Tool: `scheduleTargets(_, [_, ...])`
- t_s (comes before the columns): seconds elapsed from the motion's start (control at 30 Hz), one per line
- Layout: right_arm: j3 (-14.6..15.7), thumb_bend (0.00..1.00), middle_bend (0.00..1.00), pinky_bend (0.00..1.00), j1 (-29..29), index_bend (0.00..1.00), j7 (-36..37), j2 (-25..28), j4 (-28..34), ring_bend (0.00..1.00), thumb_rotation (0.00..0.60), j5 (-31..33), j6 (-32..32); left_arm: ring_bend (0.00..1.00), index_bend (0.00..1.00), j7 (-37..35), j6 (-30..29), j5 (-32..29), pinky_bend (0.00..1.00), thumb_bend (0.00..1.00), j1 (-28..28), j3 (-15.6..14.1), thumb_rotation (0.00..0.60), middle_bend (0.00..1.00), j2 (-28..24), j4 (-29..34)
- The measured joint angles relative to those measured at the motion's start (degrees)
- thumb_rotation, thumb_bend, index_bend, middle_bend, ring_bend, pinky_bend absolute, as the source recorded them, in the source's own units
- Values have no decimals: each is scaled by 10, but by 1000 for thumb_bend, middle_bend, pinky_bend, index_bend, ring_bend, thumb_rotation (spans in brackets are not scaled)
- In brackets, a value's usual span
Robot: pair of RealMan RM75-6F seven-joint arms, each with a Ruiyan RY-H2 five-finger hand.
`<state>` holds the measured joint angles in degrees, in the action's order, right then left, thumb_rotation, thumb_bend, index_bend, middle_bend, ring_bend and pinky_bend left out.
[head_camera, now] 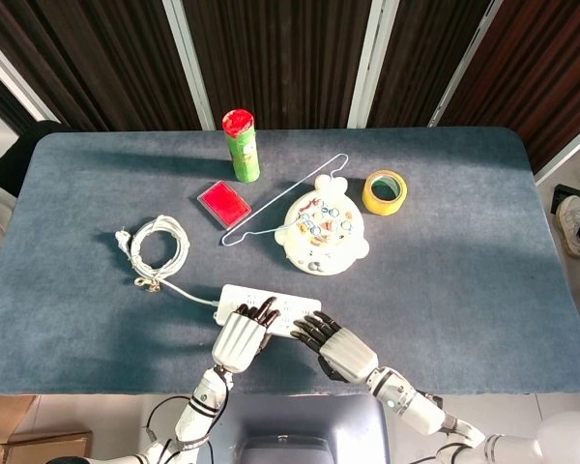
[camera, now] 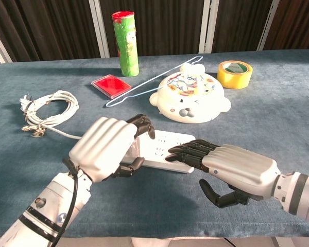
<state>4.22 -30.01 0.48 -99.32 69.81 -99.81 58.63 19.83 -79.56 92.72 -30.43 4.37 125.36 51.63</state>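
— At the table's near edge, what do the hands do?
— The left hand grips a white plug-in adapter at the power strip's left end, fingers curled over the top. The right hand rests its spread fingertips on the strip's right end, clasping nothing.
— And beyond the fingers?
— Left of them, the strip's coiled cable. Just past them, a round bear-faced toy, a wire hanger touching it, and a red box. Farthest, a green can and yellow tape.
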Motion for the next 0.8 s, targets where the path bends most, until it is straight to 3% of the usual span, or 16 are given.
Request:
scheduleTargets(0.57, [-3,862,143,62,-8,50,-1,3,20,6,600,32,-8,550,520,-8,-27,14,541,591,-1,-1,600,653,-7,-6])
scheduleTargets(0.8, [-2,862,143,61,0,27,7,45,43,6,600,17,49,548,518,-6,-73,22,531,589,-2,24,600,650,-64,63])
